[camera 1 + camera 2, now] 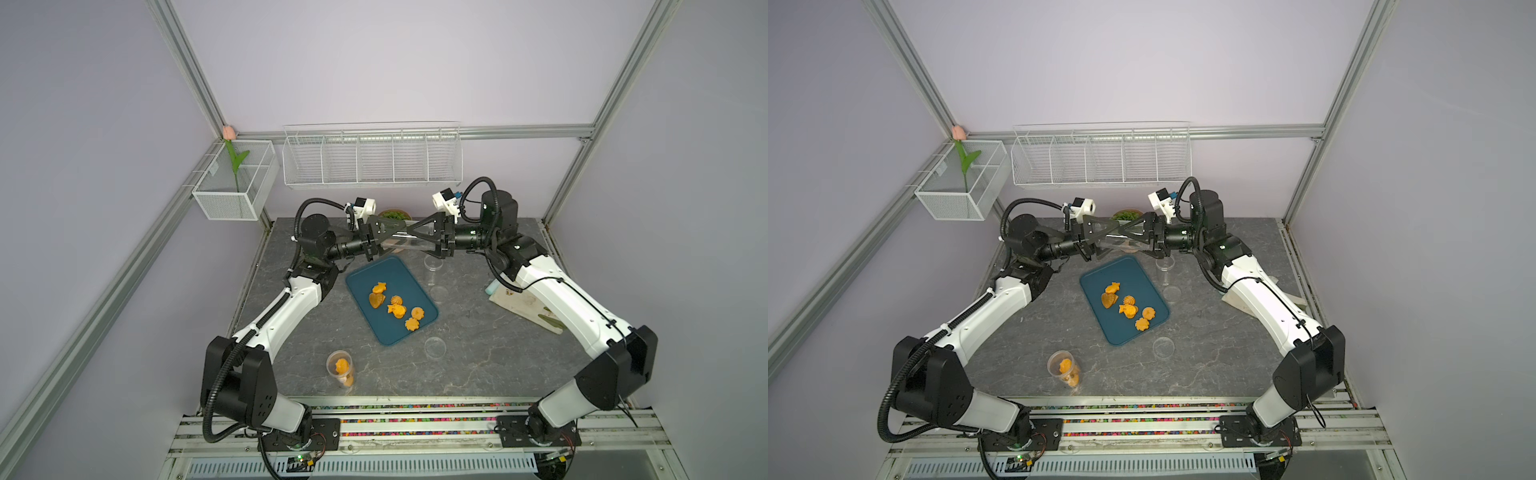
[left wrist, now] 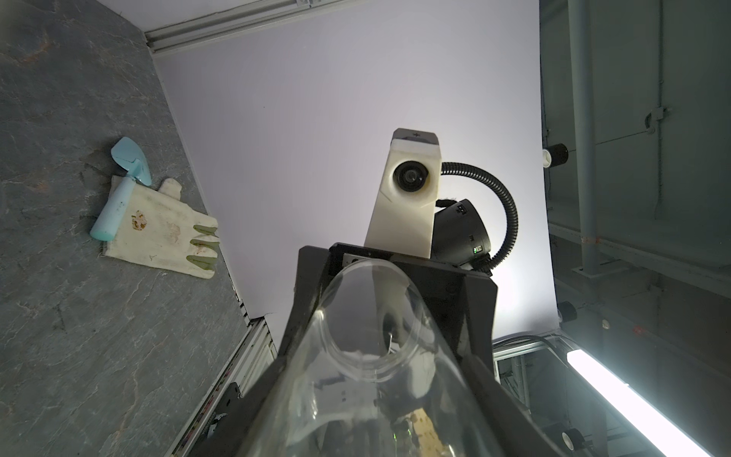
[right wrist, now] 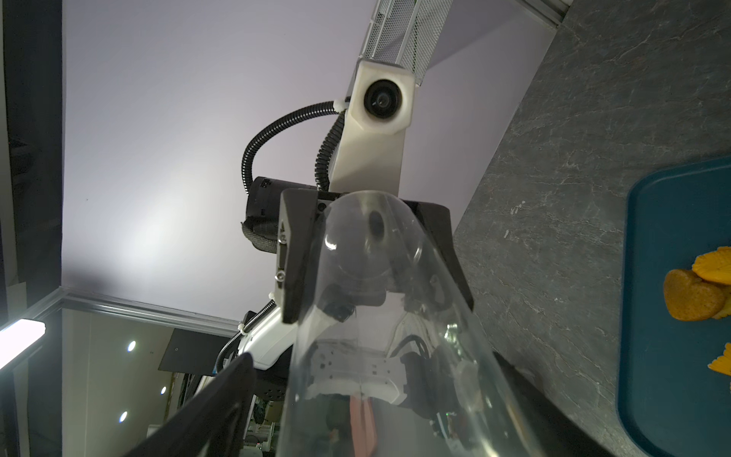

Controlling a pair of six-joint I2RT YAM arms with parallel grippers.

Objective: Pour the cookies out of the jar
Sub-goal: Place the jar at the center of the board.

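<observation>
The clear jar (image 1: pixel 409 246) is clamped in the left gripper (image 1: pixel 395 239) and straddled by the parted jaws of the right gripper (image 1: pixel 419 241), above the far end of the teal tray (image 1: pixel 374 270) bearing the cookies (image 1: pixel 395 305).

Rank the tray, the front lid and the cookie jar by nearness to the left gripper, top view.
1. Tray, mid-table, nearest the left gripper.
2. Front lid, off the tray's front corner.
3. Cookie jar, front left.
</observation>
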